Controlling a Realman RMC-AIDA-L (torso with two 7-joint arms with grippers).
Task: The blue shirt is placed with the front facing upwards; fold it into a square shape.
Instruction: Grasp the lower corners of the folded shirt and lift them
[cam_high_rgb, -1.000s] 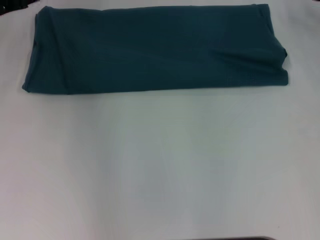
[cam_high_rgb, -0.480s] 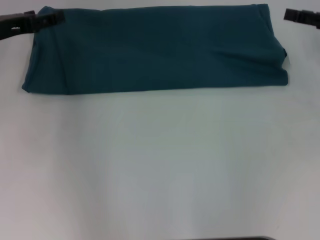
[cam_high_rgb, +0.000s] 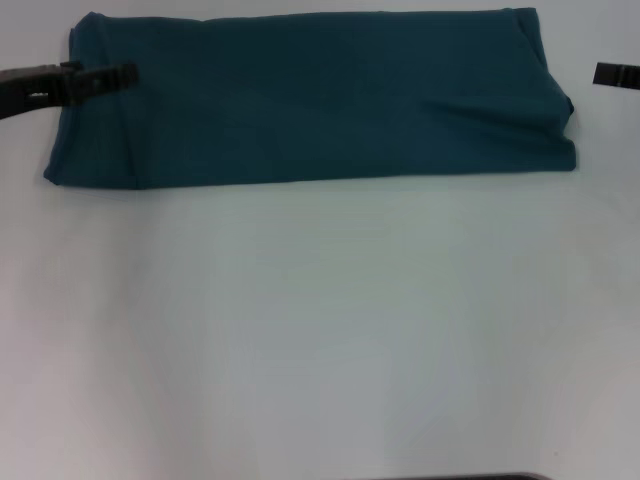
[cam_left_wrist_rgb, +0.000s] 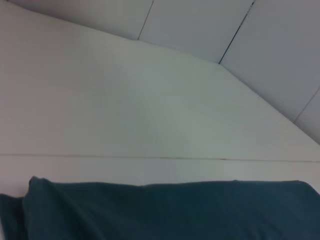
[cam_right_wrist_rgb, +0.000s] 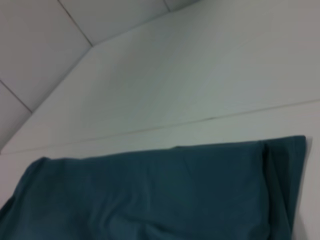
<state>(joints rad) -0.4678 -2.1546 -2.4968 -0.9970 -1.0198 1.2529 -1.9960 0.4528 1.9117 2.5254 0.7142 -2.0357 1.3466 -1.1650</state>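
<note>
Tool on the left arm, left tool (cam_high_rgb: 110, 74), sits over the left end of the blue shirt (cam_high_rgb: 310, 95), its dark tip overlapping the cloth near the short edge; whether its jaws are parted or closed cannot be told from any view. Right tool (cam_high_rgb: 615, 75) is only a dark sliver at the edge of the head view, just off the shirt's right end and apart from the cloth; its state also cannot be told.

Near part of the white surface (cam_high_rgb: 320, 340) is bare. Shirt lies at the far side as a long band, plain teal side up, no print showing, already folded lengthwise. Right end is uneven: a tuck and small dark spot at the corner.

Judged step: taking the short ends to fold the band toward a square.

Risks, as judged:
- Left tool pinches only the top layer; lower layers stay down and the fold splits.
- The two ends are gripped unevenly, so the band skews.
- Bunched right corner is carried into the fold, leaving a lump.
</note>
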